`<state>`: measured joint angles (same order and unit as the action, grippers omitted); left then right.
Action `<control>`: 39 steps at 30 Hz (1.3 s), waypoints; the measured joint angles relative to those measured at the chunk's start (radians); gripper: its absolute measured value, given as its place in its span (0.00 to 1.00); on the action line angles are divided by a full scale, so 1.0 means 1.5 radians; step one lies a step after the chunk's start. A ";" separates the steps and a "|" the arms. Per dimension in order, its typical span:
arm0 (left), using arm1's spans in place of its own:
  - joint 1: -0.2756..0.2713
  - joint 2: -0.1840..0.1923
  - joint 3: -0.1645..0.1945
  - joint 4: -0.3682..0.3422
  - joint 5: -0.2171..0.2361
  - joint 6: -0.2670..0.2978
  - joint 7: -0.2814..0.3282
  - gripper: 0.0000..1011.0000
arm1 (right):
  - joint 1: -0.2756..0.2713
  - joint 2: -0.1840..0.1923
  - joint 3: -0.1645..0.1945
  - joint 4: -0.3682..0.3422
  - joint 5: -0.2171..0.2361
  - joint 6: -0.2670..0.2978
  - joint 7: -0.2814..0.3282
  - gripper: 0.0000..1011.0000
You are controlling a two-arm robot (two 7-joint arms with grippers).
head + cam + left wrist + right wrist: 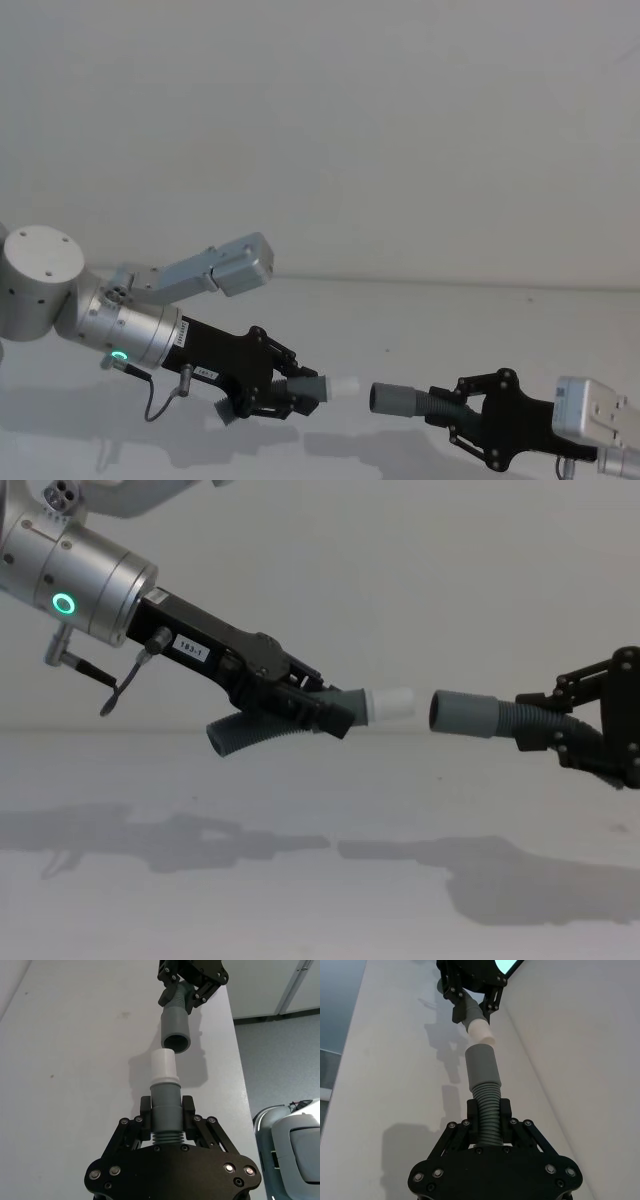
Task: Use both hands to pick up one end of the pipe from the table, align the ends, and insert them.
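The left pincer (pixel 335 712) reaches in from the robot's left, a green ring light (pixel 64 604) glowing on its silver wrist. Its fingers are closed around the white-tipped hose piece (pixel 240 736), gripping the grey part where the smooth sleeve meets the ribs. The white tip (pixel 392 703) sticks out forward of the fingers, and the ribbed tail curves back and down beneath the pincer, hanging above the bench (pixel 320 810) without touching it.

The right pincer (pixel 540 725) comes in from the robot's right. Its fingers are clamped on the ribbed stretch of the second hose piece (pixel 505 718), just behind the grey cuff (pixel 462 712), and the cuff juts out toward the other arm with its round mouth open and facing the white tip.

Both pieces are held in the air over the front of the bench, and their shadows (pixel 200 835) lie on the white surface below them. Tip and cuff mouth stand near each other, end to end but apart, with a clear gap between them, and nothing is inserted. In the chest view they sit at much the same height. From the left wrist the cuff mouth seems set a little to one side of the tip, and from the right wrist the tip looks slightly angled to the cuff, though how far off line they truly are is hard to judge.
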<state>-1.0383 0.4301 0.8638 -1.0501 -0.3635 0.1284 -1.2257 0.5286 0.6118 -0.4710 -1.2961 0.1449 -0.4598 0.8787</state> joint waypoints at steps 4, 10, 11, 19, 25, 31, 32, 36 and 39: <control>-0.003 -0.001 0.003 0.005 -0.003 -0.001 -0.004 0.32 | 0.000 0.000 -0.001 -0.001 0.000 0.003 -0.001 0.22; -0.007 -0.002 0.007 0.009 -0.006 -0.001 -0.009 0.32 | 0.001 0.001 -0.002 -0.003 0.001 0.005 -0.002 0.22; -0.007 -0.002 0.008 0.009 -0.006 -0.001 -0.010 0.32 | 0.001 0.001 -0.002 -0.003 0.001 0.005 -0.002 0.22; -0.012 -0.002 0.014 0.012 -0.009 -0.001 -0.013 0.32 | 0.001 0.001 -0.003 -0.004 0.001 0.007 -0.003 0.22; -0.016 -0.002 0.018 0.015 -0.010 -0.001 -0.015 0.32 | 0.001 0.001 -0.004 -0.004 0.002 0.008 -0.004 0.22; -0.021 -0.003 0.022 0.021 -0.011 -0.003 -0.017 0.32 | 0.001 0.001 -0.004 -0.005 0.002 0.009 -0.004 0.22; -0.022 -0.004 0.023 0.023 -0.011 -0.005 -0.018 0.32 | 0.001 0.001 -0.004 -0.005 0.002 0.009 -0.004 0.22; -0.026 -0.008 0.026 0.030 -0.012 -0.009 -0.021 0.32 | 0.001 0.001 -0.004 -0.005 0.002 0.009 -0.004 0.22; -0.029 -0.010 0.029 0.036 -0.012 -0.013 -0.023 0.32 | 0.001 0.001 -0.004 -0.005 0.002 0.009 -0.004 0.22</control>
<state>-1.0811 0.4146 0.9066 -0.9959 -0.3819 0.1093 -1.2600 0.5299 0.6135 -0.4772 -1.3030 0.1474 -0.4461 0.8720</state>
